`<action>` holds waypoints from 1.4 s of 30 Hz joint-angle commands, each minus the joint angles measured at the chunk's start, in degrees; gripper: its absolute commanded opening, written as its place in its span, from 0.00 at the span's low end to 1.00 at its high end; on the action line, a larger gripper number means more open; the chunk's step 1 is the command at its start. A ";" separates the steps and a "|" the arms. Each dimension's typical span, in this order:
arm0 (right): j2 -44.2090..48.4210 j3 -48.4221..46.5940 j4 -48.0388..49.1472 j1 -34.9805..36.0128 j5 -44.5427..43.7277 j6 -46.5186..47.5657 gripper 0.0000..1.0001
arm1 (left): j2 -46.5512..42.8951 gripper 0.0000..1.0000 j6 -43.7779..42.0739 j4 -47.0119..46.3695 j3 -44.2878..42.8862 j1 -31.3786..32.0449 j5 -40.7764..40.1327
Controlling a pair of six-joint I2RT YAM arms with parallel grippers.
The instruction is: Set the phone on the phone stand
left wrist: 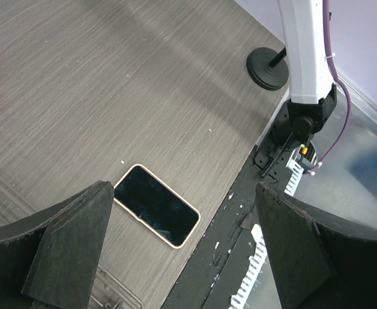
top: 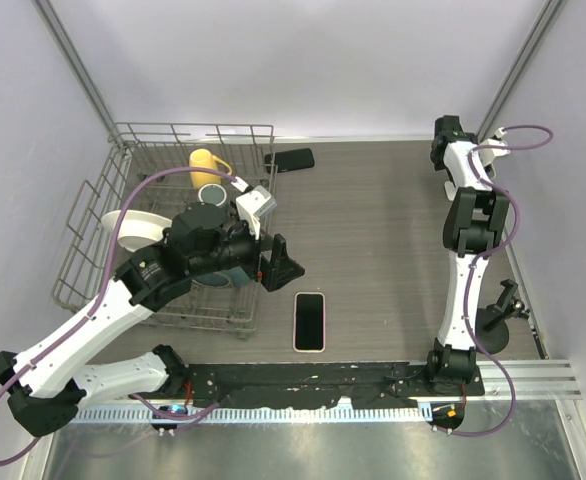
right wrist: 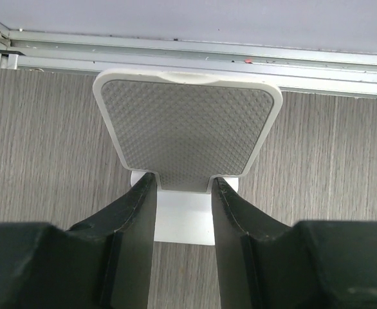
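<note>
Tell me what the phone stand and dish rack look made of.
The phone stand: probably white plastic, smooth matte rim, around a grey pad whose diamond texture suggests rubber. The dish rack: apparently metal wire, dull grey, an open grid.

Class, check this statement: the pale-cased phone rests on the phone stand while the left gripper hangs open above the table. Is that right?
Not quite. The pale-cased phone is not on the phone stand; it lies flat on the table, as the left wrist view shows. The rest holds: the left gripper hangs open above the table.
</note>
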State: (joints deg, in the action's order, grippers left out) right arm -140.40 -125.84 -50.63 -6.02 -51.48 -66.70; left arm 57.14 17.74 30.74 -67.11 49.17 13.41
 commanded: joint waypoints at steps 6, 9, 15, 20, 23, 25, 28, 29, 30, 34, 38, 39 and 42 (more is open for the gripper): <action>-0.58 -6.70 -4.74 0.57 -3.80 -4.68 0.06 | -0.46 0.96 0.63 -1.03 -0.39 0.23 -0.14; -0.58 -6.35 -4.30 0.57 -3.28 -3.45 0.48 | -0.46 0.96 1.51 -1.65 -0.21 0.23 0.56; 2.14 -3.80 0.27 0.57 -1.08 3.76 0.87 | -1.16 0.97 2.04 -1.83 -0.12 0.32 0.65; 10.20 3.66 4.31 0.66 1.47 8.24 0.88 | -2.21 0.97 3.35 -1.82 0.31 0.23 0.74; 17.49 9.99 6.07 1.18 1.39 10.96 0.88 | -3.26 0.97 3.71 -1.91 0.49 0.31 0.74; 21.99 17.18 10.51 2.50 0.60 14.20 0.88 | -3.62 0.97 3.80 -1.91 0.58 0.31 0.57; 32.44 27.55 18.15 5.48 -0.63 21.93 0.89 | -4.15 0.97 3.89 -1.82 0.58 0.23 0.30; 34.90 30.10 20.64 6.02 -1.16 27.35 0.89 | -4.32 0.97 3.88 -1.83 0.67 0.23 -0.05; 39.28 34.74 23.18 8.81 -1.16 30.02 0.89 | -4.50 0.97 3.80 -1.91 0.75 0.23 -0.31; 44.95 46.02 42.16 15.76 16.97 42.51 0.89 | -4.94 0.97 4.23 -3.32 1.54 0.23 -2.24; 36.19 45.19 53.96 19.01 57.39 41.40 0.85 | -5.20 0.97 4.85 -5.25 2.42 0.23 -4.53; 33.46 42.72 53.80 20.42 63.72 39.99 0.84 | -5.11 0.97 5.02 -5.69 2.51 0.23 -4.88; 23.18 32.79 53.01 26.58 64.59 38.84 0.79 | -4.76 0.97 5.64 -5.52 2.42 0.23 -5.15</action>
State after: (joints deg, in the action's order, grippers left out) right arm -106.52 -84.77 -3.27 14.74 -6.52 -28.77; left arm 52.90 22.28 28.97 -64.58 49.17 10.04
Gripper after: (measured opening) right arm 0.805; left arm 0.968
